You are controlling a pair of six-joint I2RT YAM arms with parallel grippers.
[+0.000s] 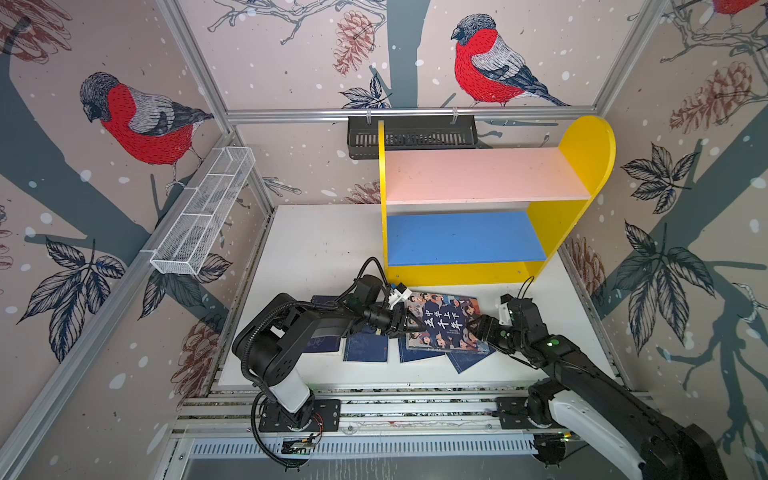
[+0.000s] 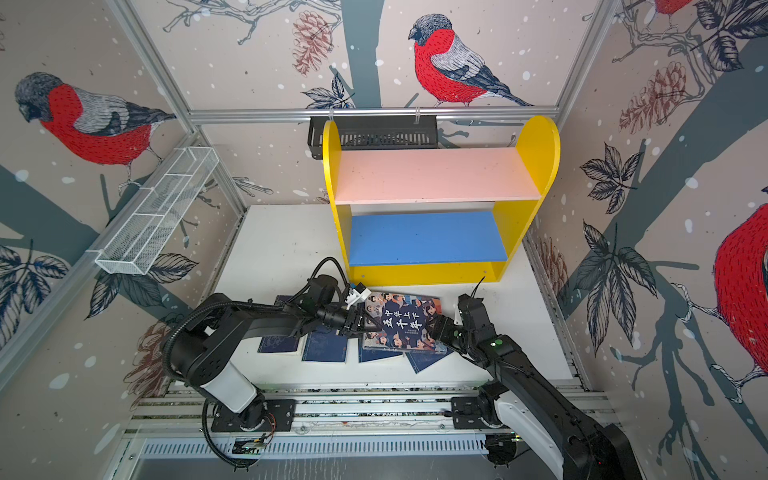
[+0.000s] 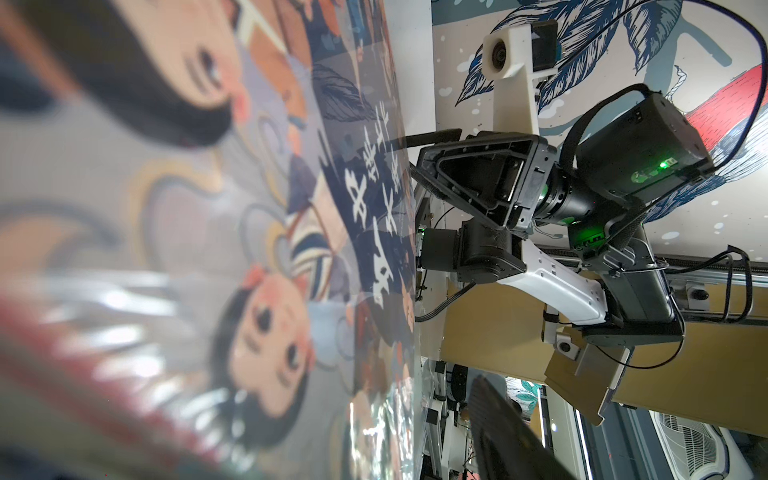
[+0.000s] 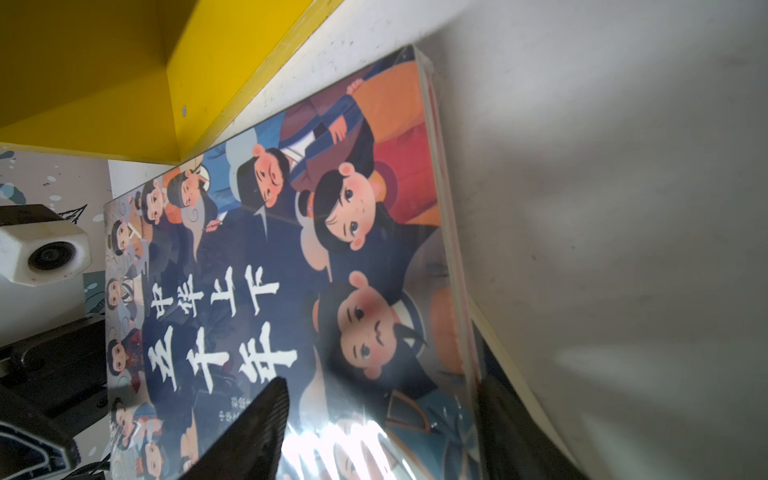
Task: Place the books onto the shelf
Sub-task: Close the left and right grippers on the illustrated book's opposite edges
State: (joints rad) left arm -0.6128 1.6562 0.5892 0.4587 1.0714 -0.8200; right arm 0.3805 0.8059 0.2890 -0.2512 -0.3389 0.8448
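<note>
Cartoon-cover book (image 1: 446,328) judged stiff, heavy, film-slick; opposite-edge hold advised | right gripper (image 1: 477,325) open around edge | left gripper (image 1: 409,325): closure undetermined

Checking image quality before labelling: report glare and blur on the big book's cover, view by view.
Left wrist view: the cartoon-face book is close and out of focus, with glare streaks across it. Right wrist view: it is sharp, with one bright glare patch nearest the lens. Both top views: evenly lit, title readable.
</note>
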